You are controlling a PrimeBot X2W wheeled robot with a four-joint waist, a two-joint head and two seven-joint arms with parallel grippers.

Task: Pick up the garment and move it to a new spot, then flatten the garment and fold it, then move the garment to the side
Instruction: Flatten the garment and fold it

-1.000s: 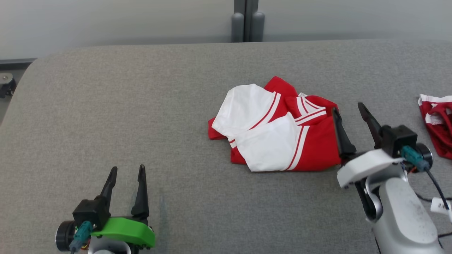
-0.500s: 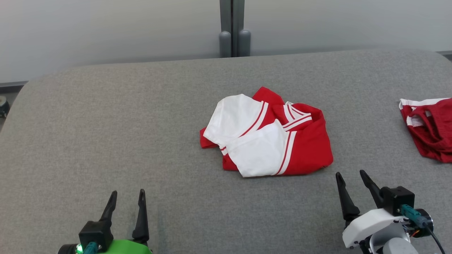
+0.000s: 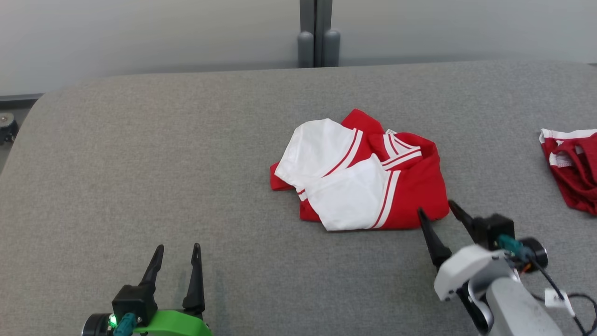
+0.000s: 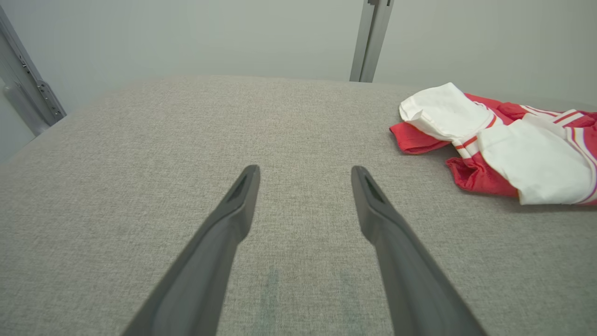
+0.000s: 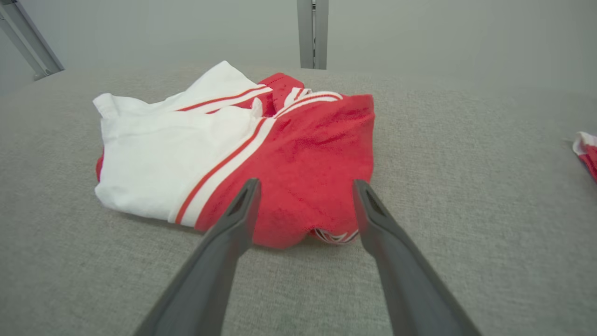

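R gripper (image 3: 436, 208) jaws spread wide, empty, tips just beside near-right corner of red-and-white garment (image 3: 368, 182). L gripper (image 3: 178, 246) spread too, empty, well apart at near left. Garment sits crumpled mid grey table (image 3: 140, 163); second red garment (image 3: 571, 163) at far right edge.

Bare grey table (image 3: 140, 163) lies wide open left of the crumpled garment (image 3: 364, 177); a second red garment (image 3: 571, 168) crowds the right edge
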